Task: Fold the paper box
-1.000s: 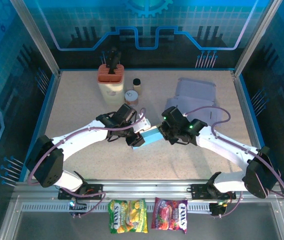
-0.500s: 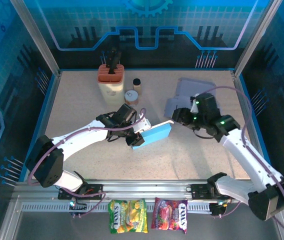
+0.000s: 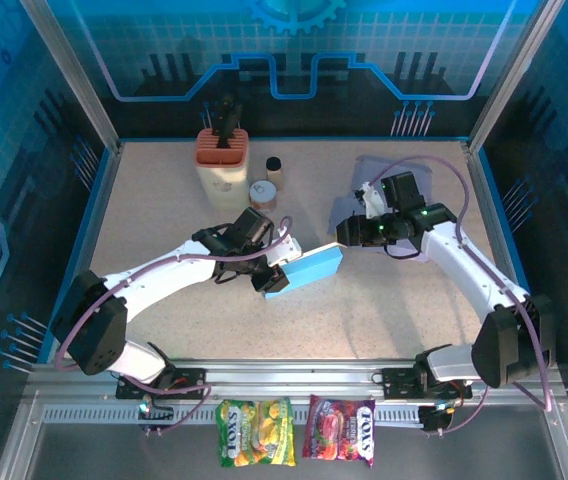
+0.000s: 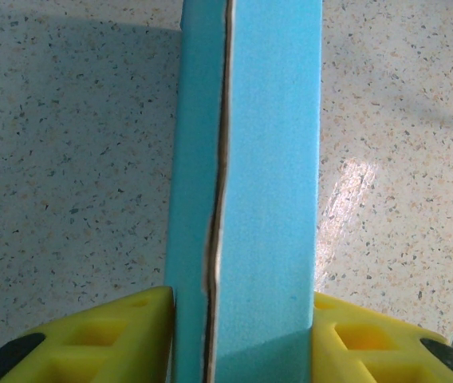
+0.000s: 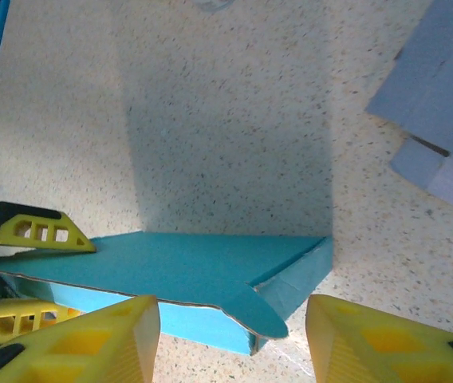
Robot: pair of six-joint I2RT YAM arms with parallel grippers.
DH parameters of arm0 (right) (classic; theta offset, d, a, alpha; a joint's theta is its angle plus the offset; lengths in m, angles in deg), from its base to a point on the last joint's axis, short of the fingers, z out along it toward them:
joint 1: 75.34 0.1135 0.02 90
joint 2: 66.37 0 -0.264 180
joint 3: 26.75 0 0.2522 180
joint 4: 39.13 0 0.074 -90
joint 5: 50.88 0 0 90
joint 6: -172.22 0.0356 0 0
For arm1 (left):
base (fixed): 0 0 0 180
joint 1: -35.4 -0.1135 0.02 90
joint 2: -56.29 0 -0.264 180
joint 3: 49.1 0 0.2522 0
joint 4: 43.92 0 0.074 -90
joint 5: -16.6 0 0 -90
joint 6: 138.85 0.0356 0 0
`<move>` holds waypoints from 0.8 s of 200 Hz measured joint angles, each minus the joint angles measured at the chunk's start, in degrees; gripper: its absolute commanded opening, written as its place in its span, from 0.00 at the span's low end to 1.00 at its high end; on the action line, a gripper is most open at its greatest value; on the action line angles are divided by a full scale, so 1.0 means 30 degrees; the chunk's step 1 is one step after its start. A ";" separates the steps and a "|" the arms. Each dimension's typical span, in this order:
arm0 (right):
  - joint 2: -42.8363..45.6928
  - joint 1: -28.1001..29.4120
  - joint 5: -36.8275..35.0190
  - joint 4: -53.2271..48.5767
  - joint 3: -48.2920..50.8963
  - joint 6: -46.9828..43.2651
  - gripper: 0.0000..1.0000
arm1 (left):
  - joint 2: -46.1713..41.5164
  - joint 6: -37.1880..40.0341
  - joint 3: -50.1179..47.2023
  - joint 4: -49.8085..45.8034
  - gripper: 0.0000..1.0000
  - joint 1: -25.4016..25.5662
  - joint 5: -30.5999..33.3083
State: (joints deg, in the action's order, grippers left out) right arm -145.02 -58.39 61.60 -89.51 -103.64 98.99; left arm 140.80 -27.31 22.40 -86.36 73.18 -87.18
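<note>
The left pincer (image 3: 269, 281) is shut tight on one end of the blue paper box (image 3: 312, 266). In the left wrist view its two yellow fingers (image 4: 91, 339) press on both sides of the box (image 4: 250, 159). The box runs straight out ahead of them, and a thin line runs along it where two paper layers meet. Past this pincer, farther up the speckled table (image 3: 164, 210), stand a tan holder with an orange top (image 3: 222, 165), a small round can (image 3: 263, 194) and a little bottle with a dark cap (image 3: 274, 170). The box reaches from the left pincer toward the right pincer (image 3: 346, 232), and its far end is near that pincer but does not touch it. The right pincer is about half open and holds nothing. In the right wrist view its yellow fingers (image 5: 75, 339) sit far apart at the bottom. The end of the box (image 5: 171, 271) lies just ahead of them, with a small round flap (image 5: 254, 315) sticking out toward the gap. I cannot tell if the box rests on the table. Just behind the right pincer, up the table, lie flat grey-blue card sheets (image 3: 394, 180).
</note>
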 measured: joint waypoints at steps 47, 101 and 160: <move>-0.0444 0.0262 0.1042 0.0015 -0.0044 -0.0605 0.46 | 0.0000 0.0007 0.0000 -0.0007 0.41 0.0000 0.0000; -0.0452 0.0510 0.1158 -0.0306 -0.0044 -0.0823 0.38 | 0.0000 0.0007 0.0000 -0.0051 0.41 0.0000 0.0000; -0.0270 0.0546 0.0291 -0.0678 -0.0044 -0.1027 0.28 | 0.0000 0.0299 0.0000 -0.0066 0.41 0.0000 -0.0007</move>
State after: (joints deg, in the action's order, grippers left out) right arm -145.83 -56.75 62.47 -91.55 -103.78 95.91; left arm 140.80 -26.41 22.40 -86.56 73.18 -87.20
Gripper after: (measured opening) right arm 0.292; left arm 0.413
